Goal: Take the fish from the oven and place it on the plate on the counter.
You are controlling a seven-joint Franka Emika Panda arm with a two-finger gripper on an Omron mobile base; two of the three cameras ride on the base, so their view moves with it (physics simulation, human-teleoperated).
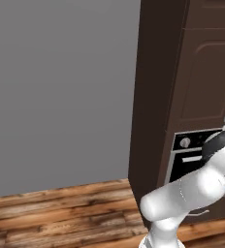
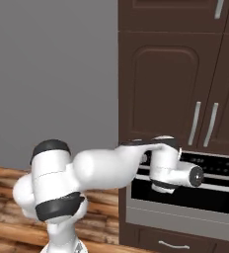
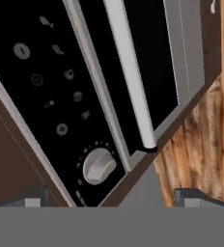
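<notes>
Right now the white arm (image 2: 101,170) is reaching across from the base toward the oven (image 2: 185,192), which is sitting closed in the dark brown cabinetry (image 2: 161,89). From the right base camera, the wrist is hanging just in front of the oven's upper left corner, level with the black control panel (image 2: 220,163), and the fingers themselves are hiding behind the wrist, so I cannot tell from there whether the claw is released or clenched. From the hand camera, the gripper (image 3: 111,198) is showing as two dark finger tips (image 3: 193,195) rising far apart at the bottom edge with nothing between them, so the claw is standing released and grasping nothing. That camera is looking, rolled to one side, at the control panel (image 3: 46,96) with its round silver knob (image 3: 98,165) close to the fingers, and at the long silver door handle (image 3: 131,72) running along the dark door glass (image 3: 152,58). Wooden floor planks (image 3: 201,140) are showing beyond the oven's edge. From the left base camera, the knob (image 1: 184,142) is sitting at the panel's left end, and a grey wall (image 1: 61,92) is standing left of the cabinetry. The door is shut, so the fish cannot be seen.
</notes>
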